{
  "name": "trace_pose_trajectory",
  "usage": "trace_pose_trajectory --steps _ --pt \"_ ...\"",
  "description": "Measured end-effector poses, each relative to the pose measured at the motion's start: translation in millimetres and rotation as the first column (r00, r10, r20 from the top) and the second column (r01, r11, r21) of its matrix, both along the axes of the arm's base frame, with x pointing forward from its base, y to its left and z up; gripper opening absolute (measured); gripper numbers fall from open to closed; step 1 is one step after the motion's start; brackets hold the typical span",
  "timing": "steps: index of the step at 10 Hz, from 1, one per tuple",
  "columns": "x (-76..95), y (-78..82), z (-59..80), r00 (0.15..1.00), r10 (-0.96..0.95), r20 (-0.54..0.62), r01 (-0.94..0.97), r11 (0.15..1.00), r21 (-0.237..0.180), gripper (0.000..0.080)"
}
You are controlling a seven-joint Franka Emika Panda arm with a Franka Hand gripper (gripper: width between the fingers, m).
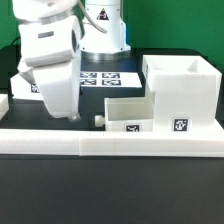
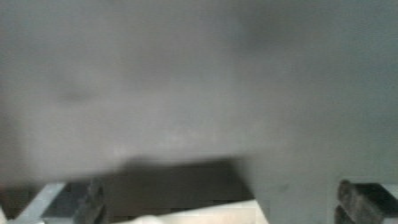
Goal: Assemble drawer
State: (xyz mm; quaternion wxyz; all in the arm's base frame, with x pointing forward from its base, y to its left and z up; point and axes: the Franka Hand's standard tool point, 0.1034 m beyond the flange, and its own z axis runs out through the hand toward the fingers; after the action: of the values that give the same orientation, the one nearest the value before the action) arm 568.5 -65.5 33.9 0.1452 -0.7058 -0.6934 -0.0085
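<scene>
The large boxy white housing (image 1: 180,88) of the drawer stands at the exterior view's right, with a tag on its front. A smaller open-top tray (image 1: 127,112) with a small knob (image 1: 97,121) sits just to its left. A second white part (image 1: 20,86) shows partly at the picture's far left edge. My gripper (image 1: 71,115) hangs low over the table, left of the tray's knob and apart from it. In the wrist view its fingers (image 2: 59,203) stand wide apart at the frame's edges, with a blurred grey surface very close and a pale patch (image 2: 196,213) between them. Nothing is gripped.
The long low white border wall (image 1: 110,144) runs along the front of the table. The marker board (image 1: 105,78) lies flat behind the tray, by the robot's base (image 1: 105,35). The table is black.
</scene>
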Motion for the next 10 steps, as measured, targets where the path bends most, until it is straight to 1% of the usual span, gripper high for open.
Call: trace_pose_trajectory --steps 1,2,5,6,7,9,10 --pt "-1.7 7.5 -1.8 1.0 -0.03 -0.005 0.031 0.998 0.047 0.0649" --pt "-3.2 7.0 -2.6 1.0 -0.031 -0.005 0.031 0.998 0.058 0.0649" --pt "-3.1 4.8 -2.4 1.0 -0.021 -0.003 0.021 0.998 0.055 0.0649" --pt "1.5 0.4 1.9 1.0 0.006 0.005 -0.007 0.998 0.062 0.0649" --pt "6.5 -0.2 5.0 1.0 0.008 0.016 -0.009 0.998 0.061 0.0649" --pt "14.2 13.7 8.5 0.999 0.026 0.023 -0.028 0.997 0.076 0.0649" --pt "16.6 26.4 7.1 0.999 0.025 0.02 -0.027 0.996 0.086 0.0649"
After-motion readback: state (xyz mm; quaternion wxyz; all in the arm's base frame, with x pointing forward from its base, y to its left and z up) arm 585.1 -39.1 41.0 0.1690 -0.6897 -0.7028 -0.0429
